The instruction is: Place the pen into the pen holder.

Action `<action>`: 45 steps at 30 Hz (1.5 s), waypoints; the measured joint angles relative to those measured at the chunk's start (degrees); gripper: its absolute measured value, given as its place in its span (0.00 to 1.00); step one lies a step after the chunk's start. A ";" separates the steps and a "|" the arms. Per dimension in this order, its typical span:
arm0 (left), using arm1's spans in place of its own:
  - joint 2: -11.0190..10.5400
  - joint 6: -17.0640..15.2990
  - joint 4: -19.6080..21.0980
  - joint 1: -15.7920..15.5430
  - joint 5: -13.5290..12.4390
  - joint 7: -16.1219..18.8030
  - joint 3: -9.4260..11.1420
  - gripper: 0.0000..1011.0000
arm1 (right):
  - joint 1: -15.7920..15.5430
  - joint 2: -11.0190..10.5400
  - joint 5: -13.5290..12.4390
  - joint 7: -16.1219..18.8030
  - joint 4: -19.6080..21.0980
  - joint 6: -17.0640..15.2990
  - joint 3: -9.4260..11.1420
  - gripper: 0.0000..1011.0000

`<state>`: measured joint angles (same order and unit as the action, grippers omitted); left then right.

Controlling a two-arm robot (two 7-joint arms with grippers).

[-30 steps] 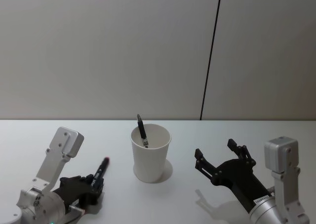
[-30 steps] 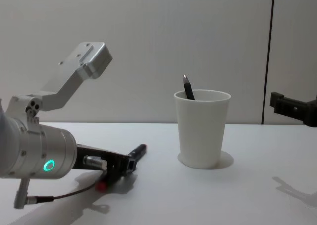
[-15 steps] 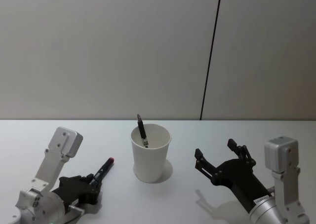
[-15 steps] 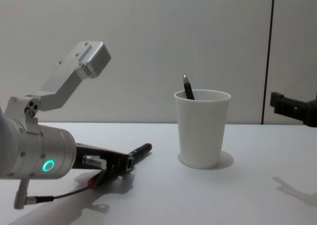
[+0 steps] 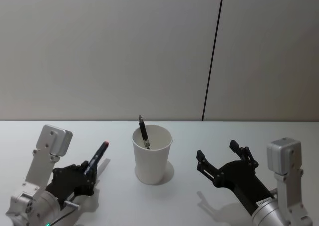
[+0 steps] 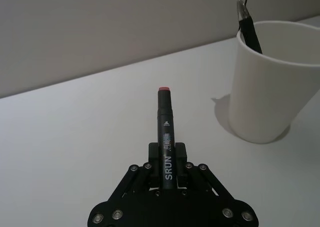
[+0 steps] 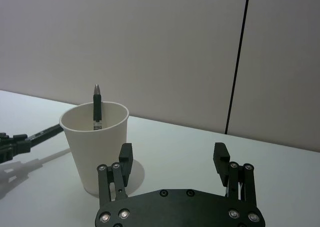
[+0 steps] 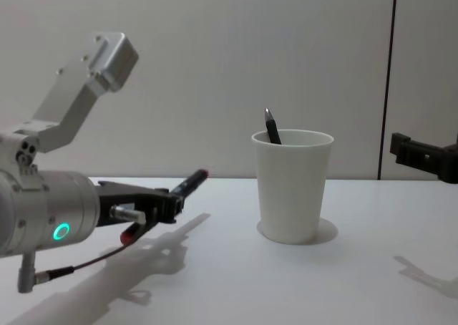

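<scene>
A black pen [image 5: 98, 157] with a red tip is held in my left gripper [image 5: 85, 172], which is shut on its barrel and raised off the table, left of the pen holder [image 5: 152, 155]. The pen [image 6: 165, 127] sticks forward out of the left gripper [image 6: 166, 156], its tip angled up toward the white paper cup [image 6: 270, 87]. From the chest, the pen [image 8: 187, 185] hangs above the table, apart from the cup [image 8: 292, 185]. A second dark pen [image 5: 143, 132] stands inside the cup. My right gripper [image 5: 217, 151] rests open to the cup's right, holding nothing [image 7: 172, 152].
The white table [image 5: 189, 196] runs bare between and in front of both arms. A plain wall with a black vertical seam [image 5: 212, 61] stands close behind the cup. The pen's shadow [image 8: 161, 246] falls on the table under the left gripper.
My left gripper has lifted the pen from near the table surface and tilted its red tip upward. The right arm and the cup have not moved.
</scene>
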<state>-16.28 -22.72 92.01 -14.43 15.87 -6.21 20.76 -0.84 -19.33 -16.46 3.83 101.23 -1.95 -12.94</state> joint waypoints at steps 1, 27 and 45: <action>0.00 0.00 0.00 0.00 0.00 0.00 0.00 0.18 | 0.00 0.00 0.00 0.00 0.00 0.00 0.00 0.99; 0.73 24.69 0.95 3.28 -2.92 -1.05 -2.94 0.18 | 0.00 0.00 0.00 0.00 0.00 0.00 0.00 0.99; 1.22 39.01 -3.51 0.39 2.89 -13.35 -2.11 0.18 | 0.00 0.00 0.00 0.00 0.00 0.00 0.00 0.99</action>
<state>-15.06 16.29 88.50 -14.04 18.76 -19.56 18.65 -0.84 -19.33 -16.46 3.83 101.23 -1.95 -12.94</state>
